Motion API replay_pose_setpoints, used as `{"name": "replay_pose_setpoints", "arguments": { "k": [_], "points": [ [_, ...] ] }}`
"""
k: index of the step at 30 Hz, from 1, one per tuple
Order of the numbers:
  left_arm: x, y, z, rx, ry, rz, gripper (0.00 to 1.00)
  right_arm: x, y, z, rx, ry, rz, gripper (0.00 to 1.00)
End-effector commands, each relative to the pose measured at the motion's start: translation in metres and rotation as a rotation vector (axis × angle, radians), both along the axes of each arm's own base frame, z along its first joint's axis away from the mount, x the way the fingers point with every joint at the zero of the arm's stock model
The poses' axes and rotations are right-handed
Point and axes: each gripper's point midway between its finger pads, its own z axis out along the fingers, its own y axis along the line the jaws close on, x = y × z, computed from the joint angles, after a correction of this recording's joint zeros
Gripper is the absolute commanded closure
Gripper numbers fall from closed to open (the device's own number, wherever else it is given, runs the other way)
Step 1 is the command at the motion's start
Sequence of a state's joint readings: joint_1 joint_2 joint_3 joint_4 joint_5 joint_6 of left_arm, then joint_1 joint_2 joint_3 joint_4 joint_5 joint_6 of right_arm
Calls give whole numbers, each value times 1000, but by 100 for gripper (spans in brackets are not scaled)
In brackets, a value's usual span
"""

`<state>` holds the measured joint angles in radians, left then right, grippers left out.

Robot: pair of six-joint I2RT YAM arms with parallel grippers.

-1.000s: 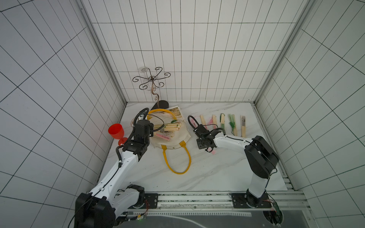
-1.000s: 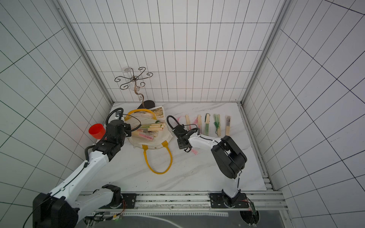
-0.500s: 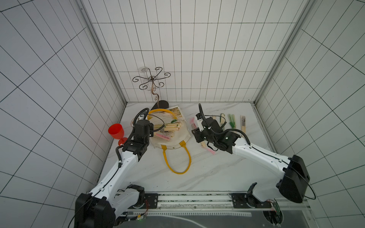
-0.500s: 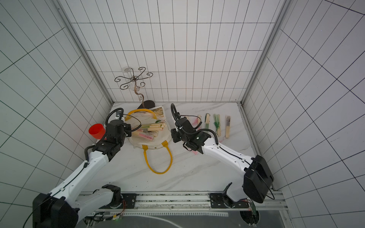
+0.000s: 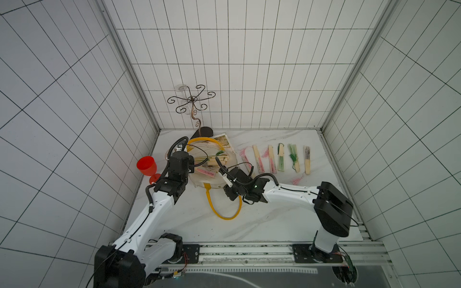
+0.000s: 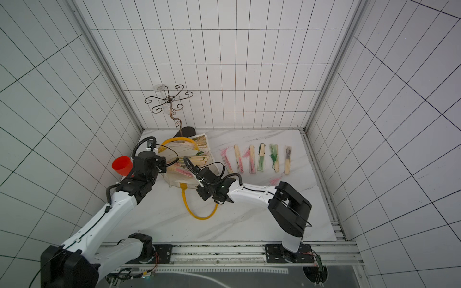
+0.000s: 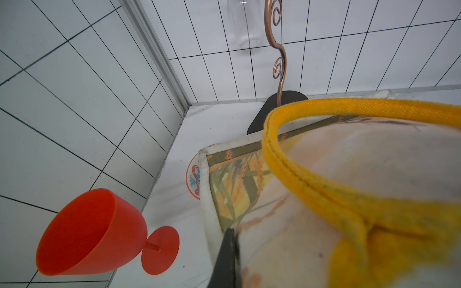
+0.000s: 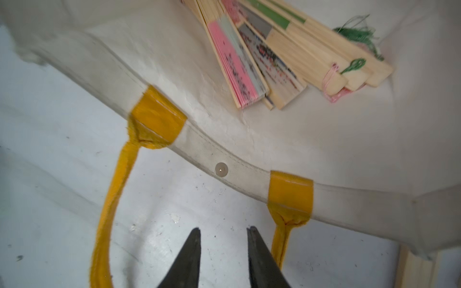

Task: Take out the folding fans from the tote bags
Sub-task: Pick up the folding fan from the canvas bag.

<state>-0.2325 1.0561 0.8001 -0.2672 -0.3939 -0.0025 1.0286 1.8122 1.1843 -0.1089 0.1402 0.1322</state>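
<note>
The left claw (image 7: pixel 231 237), clenched on the rim of the cream canvas tote bag (image 8: pixel 324 139), seemingly props its mouth open for the right claw (image 8: pixel 223 234), released and empty. Slim bamboo folding fans (image 8: pixel 287 49) wait inside; a row of six fans (image 5: pixel 281 160) lies on the marble desk (image 5: pixel 262 224) at the bag's three o'clock.

The mouth of the tote bag (image 8: pixel 239 174) gapes toward the near side, its upper lip pinched by the left gripper (image 7: pixel 229 234); the way in to the folding fans (image 8: pixel 287 57) is clear. The right gripper (image 8: pixel 223 228), jaws apart and empty, hangs over worktop (image 8: pixel 174 199) inside the yellow handle loop (image 5: pixel 225 217), straps either side. A red goblet (image 5: pixel 146 165) crowds the left wall (image 5: pixel 74 149); laid-out fans (image 5: pixel 280 159) fill the far right.
</note>
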Motion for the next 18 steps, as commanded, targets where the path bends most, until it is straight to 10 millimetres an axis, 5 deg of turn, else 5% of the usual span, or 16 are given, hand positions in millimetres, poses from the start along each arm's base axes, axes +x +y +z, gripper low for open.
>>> {"name": "replay_pose_setpoints", "arguments": {
  "k": [1, 10, 18],
  "points": [
    [3, -5, 30, -30, -92, -27, 100, 33, 34, 45, 75, -126, -17, 66],
    [3, -7, 29, -35, -88, -40, 100, 81, 61, 31, 57, -168, -68, 61],
    [4, -10, 27, -40, -80, -53, 100, 94, 77, 7, 18, -186, -9, 45]
  ]
}}
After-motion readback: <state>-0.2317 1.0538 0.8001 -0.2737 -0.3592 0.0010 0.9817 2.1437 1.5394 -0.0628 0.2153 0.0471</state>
